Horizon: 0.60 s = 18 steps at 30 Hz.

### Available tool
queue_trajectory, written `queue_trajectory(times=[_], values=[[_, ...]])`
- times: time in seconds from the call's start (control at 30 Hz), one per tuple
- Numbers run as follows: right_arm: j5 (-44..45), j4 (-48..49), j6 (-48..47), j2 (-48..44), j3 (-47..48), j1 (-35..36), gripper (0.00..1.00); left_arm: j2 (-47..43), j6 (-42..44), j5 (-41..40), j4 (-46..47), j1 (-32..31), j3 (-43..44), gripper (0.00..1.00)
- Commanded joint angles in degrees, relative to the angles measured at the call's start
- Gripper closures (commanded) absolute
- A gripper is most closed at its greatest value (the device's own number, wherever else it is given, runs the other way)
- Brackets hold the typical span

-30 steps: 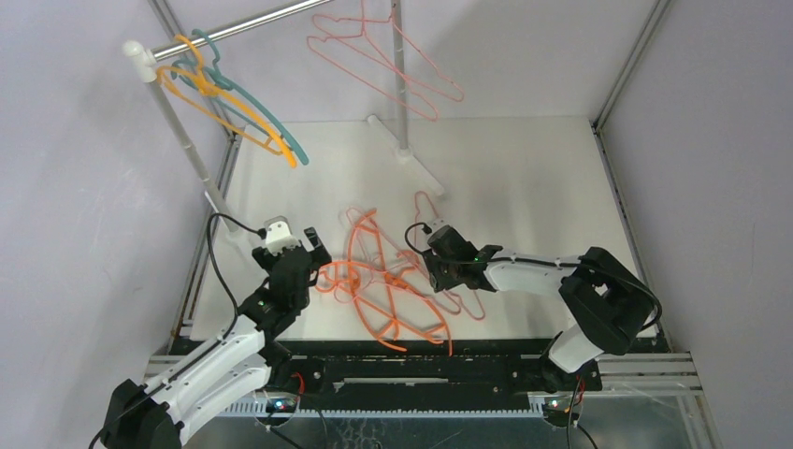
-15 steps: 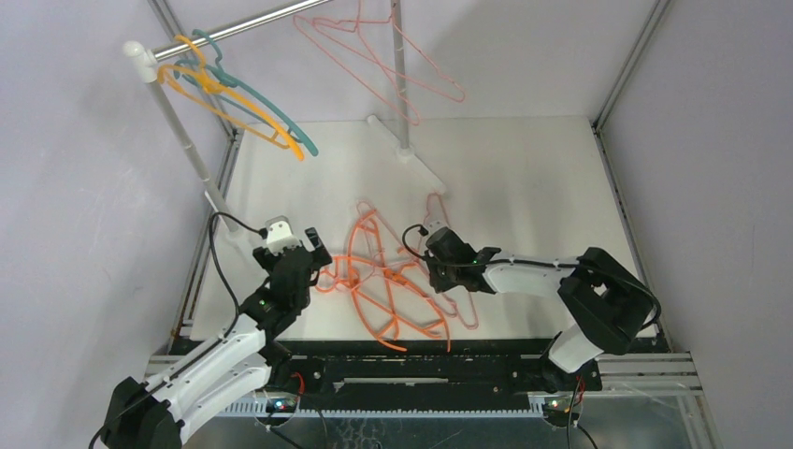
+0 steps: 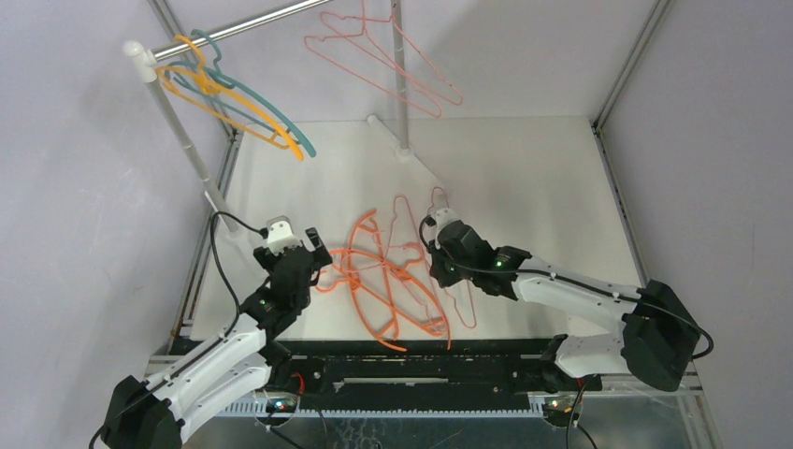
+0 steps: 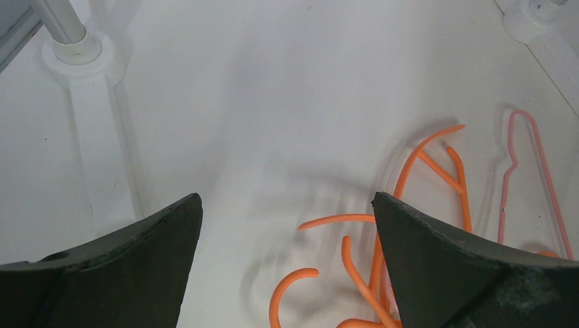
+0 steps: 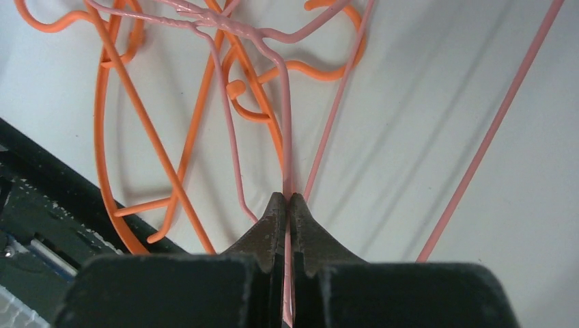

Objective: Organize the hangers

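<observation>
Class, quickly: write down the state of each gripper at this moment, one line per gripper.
Left gripper: open, holding nothing.
Right gripper: shut on a thin pale pink wire hanger.

The top camera sat high above and behind both arms, looking down over the whole table from afar. The left wrist camera sat low behind the left gripper, facing forward between its wide-apart jaws, the orange hangers just ahead of them. The right wrist camera peered closely past the right gripper, its jaws pinching a pale pink hanger. All three views shared the orange hangers
</observation>
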Motion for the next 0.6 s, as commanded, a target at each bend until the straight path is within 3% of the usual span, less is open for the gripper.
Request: queue_trajectory(times=[0.0, 0.3, 0.43, 0.57], values=[[0.29, -0.75, 0.0, -3.8, 2.38, -0.09, 1.0, -0.3, -0.5, 0.37, 1.66, 0.21, 1.51, 0.0], [-21.66, 3.04, 5.38, -10.03, 14.0, -6.16, 1.0, 0.05, -0.71, 0.71, 1.83, 0.21, 1.49, 0.0], [-31.96, 8.49, 10.39, -7.48, 21.95, -10.85, 1.0, -0.43, -0.54, 0.6, 1.74, 0.21, 1.49, 0.01], [-33.91, 10.84, 11.59, -1.94, 31.36, -12.38, 1.0, -1.31, -0.45, 0.29, 1.48, 0.16, 1.35, 0.01]])
